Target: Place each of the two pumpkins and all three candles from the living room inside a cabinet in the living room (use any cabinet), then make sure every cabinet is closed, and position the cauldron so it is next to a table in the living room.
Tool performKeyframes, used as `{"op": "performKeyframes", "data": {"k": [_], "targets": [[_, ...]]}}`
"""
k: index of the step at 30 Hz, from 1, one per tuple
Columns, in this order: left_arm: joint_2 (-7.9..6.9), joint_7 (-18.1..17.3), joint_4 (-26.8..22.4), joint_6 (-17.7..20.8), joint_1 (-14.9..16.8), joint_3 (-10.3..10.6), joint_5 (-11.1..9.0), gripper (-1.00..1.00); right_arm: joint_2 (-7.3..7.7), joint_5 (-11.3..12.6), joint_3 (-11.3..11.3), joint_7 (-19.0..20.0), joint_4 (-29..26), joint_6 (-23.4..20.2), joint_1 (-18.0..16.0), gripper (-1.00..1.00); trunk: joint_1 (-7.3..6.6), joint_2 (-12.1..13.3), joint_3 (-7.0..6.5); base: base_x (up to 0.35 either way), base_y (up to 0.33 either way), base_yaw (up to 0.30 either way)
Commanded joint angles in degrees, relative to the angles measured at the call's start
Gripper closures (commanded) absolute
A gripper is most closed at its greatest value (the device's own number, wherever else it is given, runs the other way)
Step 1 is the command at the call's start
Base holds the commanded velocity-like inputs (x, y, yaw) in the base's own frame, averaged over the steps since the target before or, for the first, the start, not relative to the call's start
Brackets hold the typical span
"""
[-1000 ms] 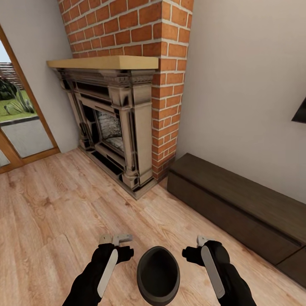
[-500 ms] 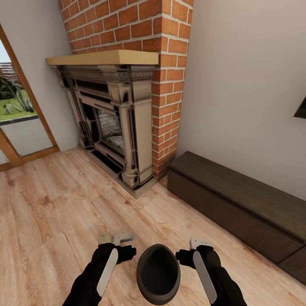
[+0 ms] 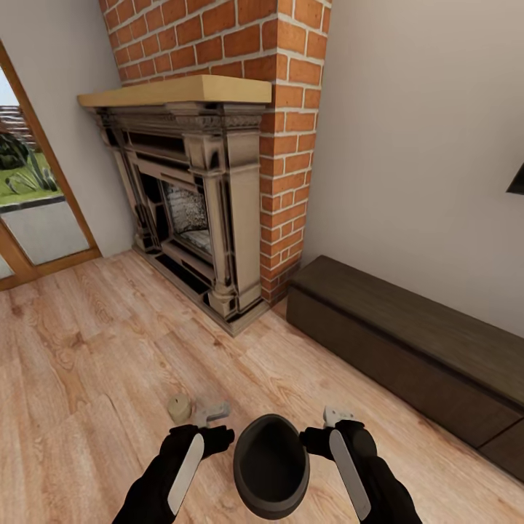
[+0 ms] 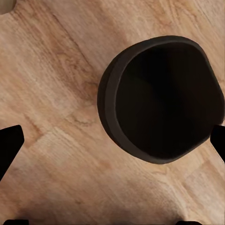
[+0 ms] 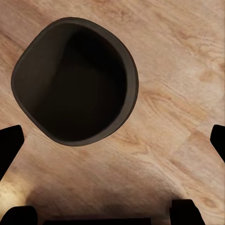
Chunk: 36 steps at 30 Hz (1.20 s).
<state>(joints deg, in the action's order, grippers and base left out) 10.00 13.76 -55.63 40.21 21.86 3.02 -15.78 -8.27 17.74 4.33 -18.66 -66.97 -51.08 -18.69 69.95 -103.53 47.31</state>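
I am in a home, in a living room. I see a brick fireplace with a wood shelf, a wood floor, a long low cabinet, and a glass door to a garden.

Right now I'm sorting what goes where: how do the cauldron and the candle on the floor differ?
The cauldron is dark grey-black; the candle is pale beige-tan. The cauldron is far bigger, a hollow open pot, while the candle is a small stubby solid cylinder. The cauldron sits between the left gripper and right gripper; the candle lies beyond the left one. Both rest on the wooden floor.
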Motion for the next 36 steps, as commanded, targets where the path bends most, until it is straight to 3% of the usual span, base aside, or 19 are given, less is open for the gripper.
{"op": "performKeyframes", "data": {"k": [1,8,12,15,20,31,36], "targets": [[0.0,0.5,0.1,-0.7,0.0,0.1,-0.6,-1.0,0.01,0.6,0.1,-0.6,0.0,-0.1,0.0,-1.0,0.22,-0.4,0.24,0.0,0.0,0.0],[0.0,0.5,3.3,-4.5,0.0,0.1,-0.6,-1.0,0.01,0.7,0.0,-0.6,0.1,-0.1,-0.1,-1.0,1.76,-3.2,1.49,0.0,0.0,0.0],[0.0,0.5,3.5,-4.9,0.0,2.1,-0.8,-1.0,0.01,0.7,0.0,-0.6,0.1,0.0,-0.1,-1.0,2.64,-4.9,2.21,0.0,0.0,0.0],[0.0,0.5,3.5,-4.9,0.0,4.1,-2.9,-1.0,0.01,0.7,0.0,-0.5,0.3,0.7,-0.1,-1.0,3.29,-6.1,2.75,0.0,0.0,0.0],[0.0,0.4,3.5,-5.0,0.0,4.5,-4.5,-1.0,0.01,0.6,0.0,-0.4,1.5,1.8,-0.1,-1.0,4.39,-8.1,3.65,0.0,0.0,0.0],[0.0,0.4,3.8,-6.2,0.0,4.7,-4.8,-1.0,0.01,0.6,0.1,-0.3,1.8,1.9,-0.1,-1.0,6.81,-12.5,5.62,0.0,0.0,0.0],[0.0,0.4,3.8,-7.9,0.0,7.2,-5.0,-1.0,0.01,0.6,0.1,-0.3,1.8,1.9,-0.1,-1.0,7.91,-14.5,6.52,0.0,0.0,0.0]]}}
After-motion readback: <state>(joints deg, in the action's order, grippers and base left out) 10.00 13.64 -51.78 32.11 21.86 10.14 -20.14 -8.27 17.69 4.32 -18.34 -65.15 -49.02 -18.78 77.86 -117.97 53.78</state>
